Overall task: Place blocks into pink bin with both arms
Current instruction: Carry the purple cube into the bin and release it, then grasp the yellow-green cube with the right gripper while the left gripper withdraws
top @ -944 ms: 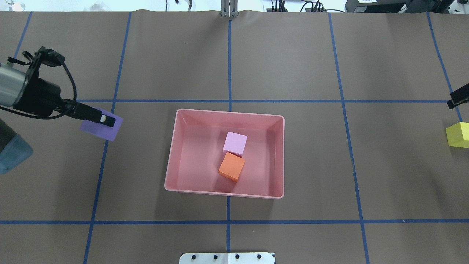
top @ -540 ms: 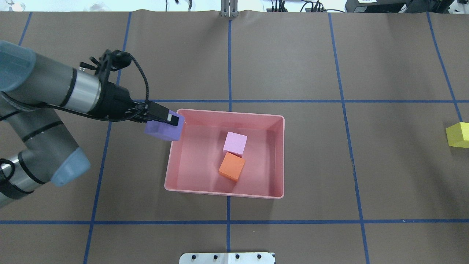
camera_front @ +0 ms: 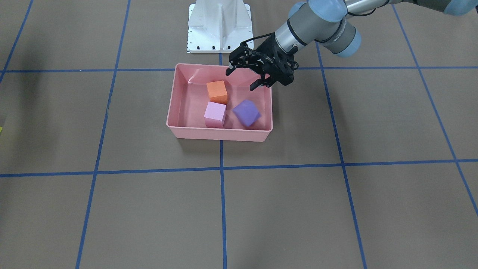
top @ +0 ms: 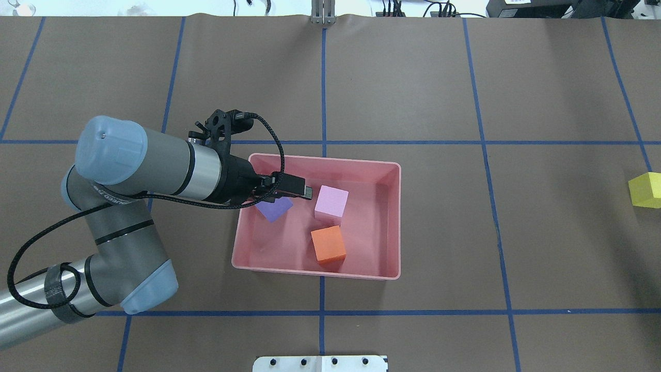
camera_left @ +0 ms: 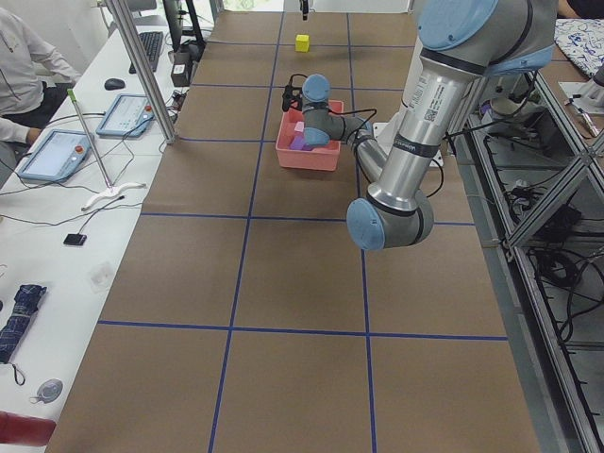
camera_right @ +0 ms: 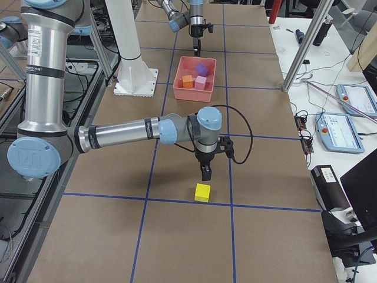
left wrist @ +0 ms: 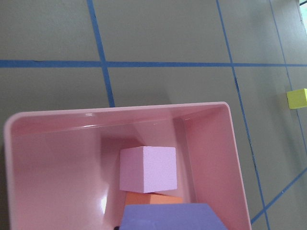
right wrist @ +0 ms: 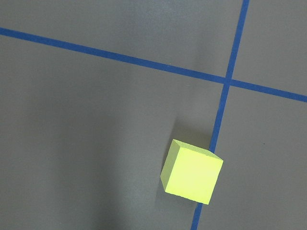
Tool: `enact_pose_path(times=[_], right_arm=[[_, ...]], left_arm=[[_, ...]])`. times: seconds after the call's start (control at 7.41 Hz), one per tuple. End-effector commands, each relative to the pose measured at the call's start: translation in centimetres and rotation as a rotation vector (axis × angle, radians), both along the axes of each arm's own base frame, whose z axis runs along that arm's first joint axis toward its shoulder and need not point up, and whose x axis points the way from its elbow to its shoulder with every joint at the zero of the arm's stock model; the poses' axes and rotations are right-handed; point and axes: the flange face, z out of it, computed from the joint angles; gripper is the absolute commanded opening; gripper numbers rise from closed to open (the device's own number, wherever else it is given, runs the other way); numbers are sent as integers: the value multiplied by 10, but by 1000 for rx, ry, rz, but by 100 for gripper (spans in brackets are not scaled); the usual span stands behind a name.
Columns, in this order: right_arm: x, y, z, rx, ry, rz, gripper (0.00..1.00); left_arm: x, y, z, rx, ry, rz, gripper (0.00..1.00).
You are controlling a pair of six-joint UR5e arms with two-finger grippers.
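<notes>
Pink bin [camera_front: 220,134]: you have the orange block [camera_front: 217,91], light pink block [camera_front: 215,114] and purple block [camera_front: 246,113] inside, the purple one tilted and blurred.
Left gripper [camera_front: 242,79]: jaws spread, empty, over the bin.
Right gripper [camera_right: 204,173]: near the yellow block [camera_right: 202,192], well apart from the bin; you cannot tell its jaw state.

A yellow block [right wrist: 192,172] is seen lying on a grey-brown surface [right wrist: 72,143], in the lower right of the view. Two blue tape lines [right wrist: 120,58] are crossed above it, toward the upper right. Part of the steeper line is covered by the block's right edge.
</notes>
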Motion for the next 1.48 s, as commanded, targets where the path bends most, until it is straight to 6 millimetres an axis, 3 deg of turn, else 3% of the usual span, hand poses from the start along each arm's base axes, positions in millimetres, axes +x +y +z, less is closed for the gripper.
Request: enact_pose_path(times=[0.0,0.13,0.27,0.67,1.35], right_arm=[[-1,2,57,-24,-52,199,100],[0,5,86,-15,-81,258,100],[-7,7,94,-31,-118,330,100],[-52,7,88,-47,-122,412,100],[-75,21,110,-27,-56,367,100]], left_arm=[[2,2,-1,-7,0,-2,100],[2,2,-2,-6,1,-2,100],[2,3,-2,-5,2,-1,100],[3,3,-1,-3,1,-1,100],[3,4,-1,-3,1,1,100]])
